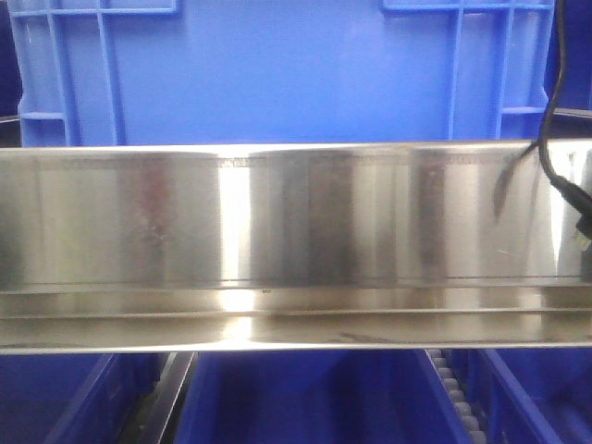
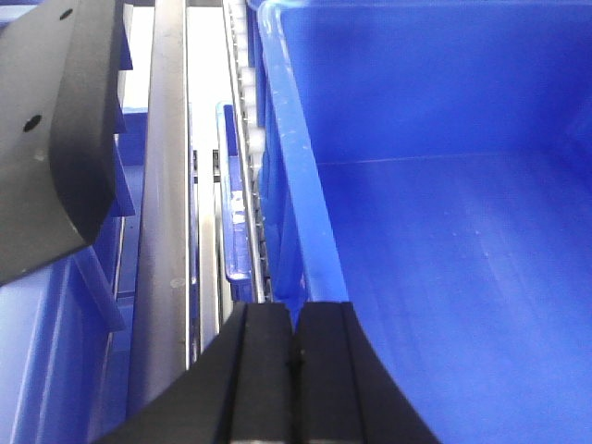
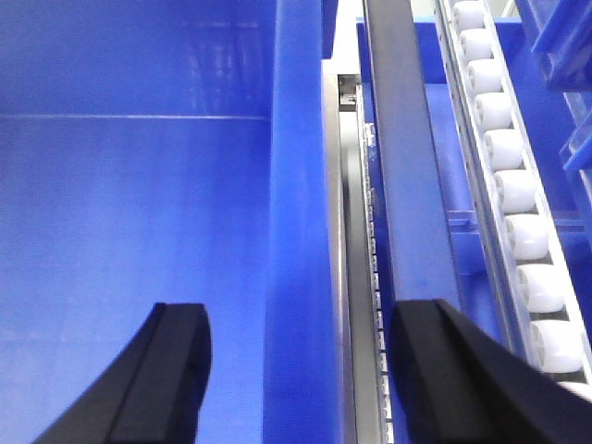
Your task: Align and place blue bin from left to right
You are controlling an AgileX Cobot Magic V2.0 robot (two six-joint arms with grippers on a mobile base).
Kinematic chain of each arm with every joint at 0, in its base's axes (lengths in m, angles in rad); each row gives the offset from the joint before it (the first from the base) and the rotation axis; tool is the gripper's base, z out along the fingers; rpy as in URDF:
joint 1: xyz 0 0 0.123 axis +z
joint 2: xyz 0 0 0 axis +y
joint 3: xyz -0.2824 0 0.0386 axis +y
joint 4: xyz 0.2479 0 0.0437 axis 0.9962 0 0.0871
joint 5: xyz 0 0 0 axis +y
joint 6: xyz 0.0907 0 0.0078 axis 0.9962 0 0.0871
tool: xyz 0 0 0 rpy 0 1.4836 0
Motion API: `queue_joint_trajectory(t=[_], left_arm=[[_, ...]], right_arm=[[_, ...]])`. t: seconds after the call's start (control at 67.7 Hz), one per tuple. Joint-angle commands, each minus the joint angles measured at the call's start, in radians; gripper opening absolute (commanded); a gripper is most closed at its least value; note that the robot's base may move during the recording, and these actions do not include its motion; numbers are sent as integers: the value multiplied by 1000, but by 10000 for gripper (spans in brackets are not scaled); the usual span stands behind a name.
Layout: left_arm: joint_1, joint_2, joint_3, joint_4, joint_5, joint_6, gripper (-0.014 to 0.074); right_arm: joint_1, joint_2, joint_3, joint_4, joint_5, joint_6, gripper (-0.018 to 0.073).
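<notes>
— Where's the large bright blue rectangular plastic crate point(image 1: 277, 74)?
— Behind the shiny steel rail point(image 1: 296, 222); darker blue bins point(image 1: 305, 398) show below it. Inside the crate, only bare floor shows.
— And the left gripper point(image 2: 294, 319)?
— Fingers pressed together, just beside the crate's left wall.
— The right gripper point(image 3: 301, 314)?
— Spread wide, astride the right wall, one finger inside, near the white rollers point(image 3: 518, 231).

A: Where is it free?
B: Inside the blue bin point(image 3: 296, 185), wide open. Outside its wall there's only a narrow slot, then the steel rail point(image 3: 407, 185) and the roller track point(image 3: 507, 190).
</notes>
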Motion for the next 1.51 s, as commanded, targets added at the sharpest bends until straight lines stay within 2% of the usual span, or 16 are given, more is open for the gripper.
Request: queue_joint_trajectory(t=[0.0,0.443,0.546,0.679,0.723,0.812,0.871,1.033,1.21,1.491], left_arm=[[-7,-3,-8,-9,-4,-6,-111],[-11,-3,-8,-36,11,-8,-106],[-19,-3,-8,-36,3,-8,-35],[-50,-3,-8,-36,-47,-10,162],[-63,-2,-8,-20,-73,-36,210],[-81,18,-26,70,-91,-151,214],[-89,39,-48,105,-78,-176,214],[-89,125,-149,136,-16,-177,218],[-89,217,-250,155,45,-177,308],[-89,285,-262,149,77,-183,319]], right_arm=[[-5,-8,-7,-8,-11,-1,316],[-5,-6,-7,-10,-17,-1,316],[-5,-6,-7,-10,-20,-1,316],[-5,-6,-7,-10,-20,-1,316],[-5,-6,-7,-10,-20,-1,316],[-5,-6,-7,-10,-20,-1,316],[-5,-6,-7,-10,-20,-1,316],[-5,-6,-7,-10,-20,-1,316],[-5,-6,-7,-10,-18,-1,316],[-5,-6,-7,-12,-22,-1,316]])
